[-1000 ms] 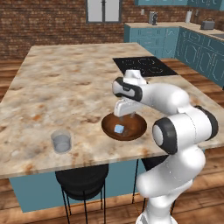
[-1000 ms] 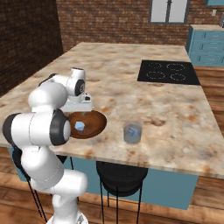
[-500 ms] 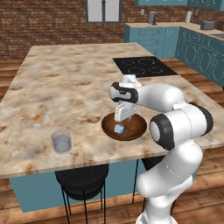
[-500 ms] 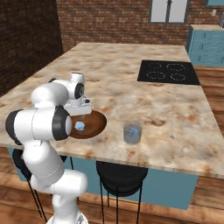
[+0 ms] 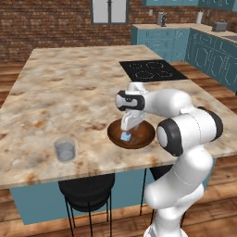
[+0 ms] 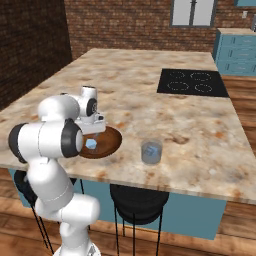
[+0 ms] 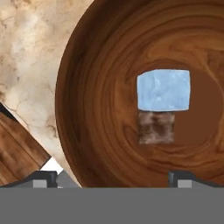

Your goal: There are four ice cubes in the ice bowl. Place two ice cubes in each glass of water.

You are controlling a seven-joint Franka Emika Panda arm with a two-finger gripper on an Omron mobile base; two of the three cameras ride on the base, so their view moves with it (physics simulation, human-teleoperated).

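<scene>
A: Where is the hand (image 5: 126, 131) right now?

B: It hangs low over the ice bowl (image 5: 143, 137), fingers pointing down into it. In the hand view the two dark fingertips (image 7: 181, 176) stand far apart at the bottom edge, so the hand is spread wide and pinches nothing.

A: And the ice?

B: One ice cube (image 7: 164, 90) lies on the bowl's floor, at about 2 o'clock from the middle of the hand view, above the gap between the fingers and nearer the right one. A brownish square patch sits just below it, touching its lower edge; I cannot tell what that is. From the left base view the same cube (image 5: 125, 136) shows pale blue just under the hand.

A: Where does the bowl sit?

B: On the marble table (image 5: 69, 88), near its front edge. In the right base view the bowl (image 6: 112, 142) is just beside the arm's elbow.

A: The glass of water?

B: In the left base view the glass of water (image 5: 65, 150) stands at about 9 o'clock from the bowl, well apart, also near the front edge. A black cooktop (image 5: 152, 70) lies farther back, at about 12 o'clock from the bowl.
</scene>
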